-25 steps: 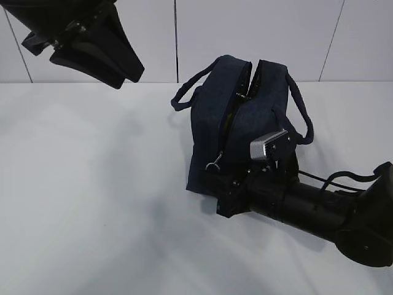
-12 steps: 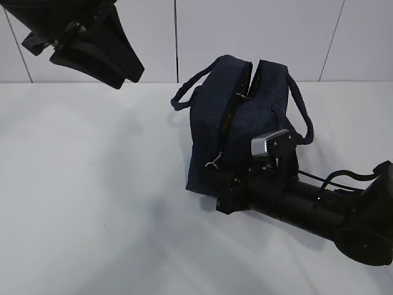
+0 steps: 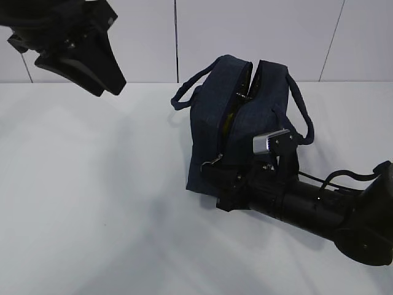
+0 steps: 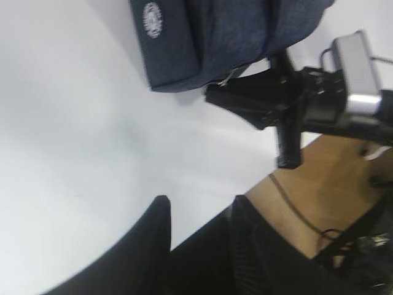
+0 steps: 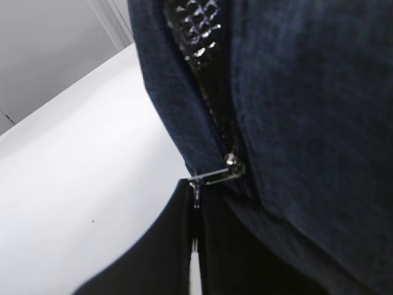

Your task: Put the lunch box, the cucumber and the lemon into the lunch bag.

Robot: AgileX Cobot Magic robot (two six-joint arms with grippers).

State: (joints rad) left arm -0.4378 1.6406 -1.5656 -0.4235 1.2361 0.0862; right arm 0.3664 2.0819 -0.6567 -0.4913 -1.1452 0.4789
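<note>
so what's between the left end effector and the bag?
Only bare white table. In the exterior view the left end effector hangs upper left and the bag sits mid-right, with nothing between.

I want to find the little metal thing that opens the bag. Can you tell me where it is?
Look at the dark blue lunch bag on the white table. Follow its zipper down the near end to the bottom. There the shiny metal ring pull sticks out sideways, pinched in the black right gripper; the silvery round logo on the bag is not it.
</note>
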